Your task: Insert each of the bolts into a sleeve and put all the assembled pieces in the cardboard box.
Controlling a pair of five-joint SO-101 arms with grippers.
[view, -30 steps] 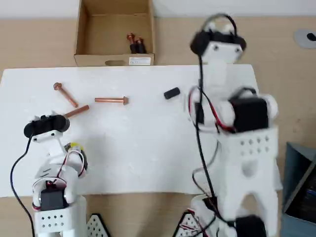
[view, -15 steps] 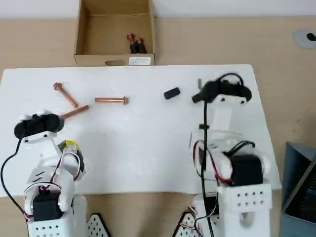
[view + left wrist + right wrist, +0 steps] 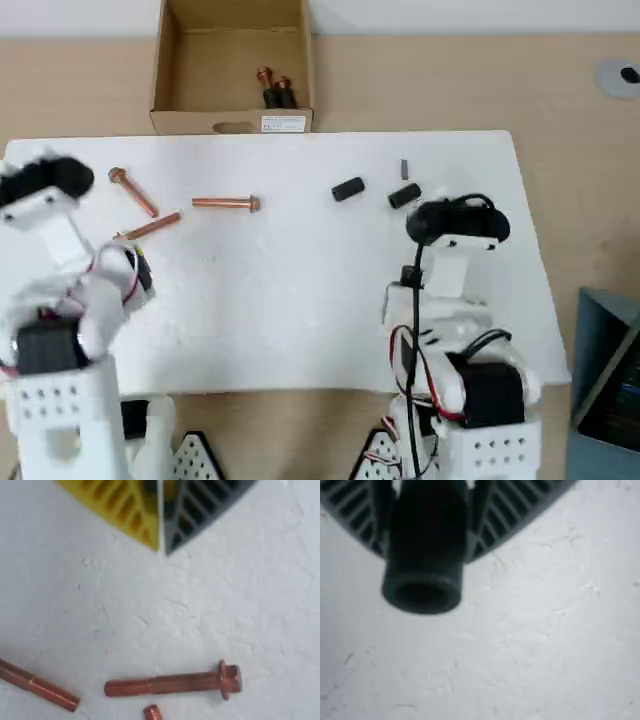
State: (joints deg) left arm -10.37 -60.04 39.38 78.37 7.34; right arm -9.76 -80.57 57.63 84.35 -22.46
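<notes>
The right gripper [image 3: 427,535] clasped a black sleeve [image 3: 422,587] over the white mat [image 3: 300,300]; the left gripper [image 3: 161,550] was pinched closed, empty, near a loose bolt [image 3: 172,682]; two more sleeves [image 3: 347,189] lay on the mat.

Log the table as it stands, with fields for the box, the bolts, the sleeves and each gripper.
cardboard box: beyond the far edge of the white mat, two assembled pieces inside
bolts: three lying loose on the mat, on the left arm's side
loose sleeves: two on the mat, between the bolts and the right arm
held sleeve: clamped in the right gripper, open end sticking out past the fingers
left gripper: shut, empty, above the mat near a bolt
right gripper: shut on the held sleeve
</notes>
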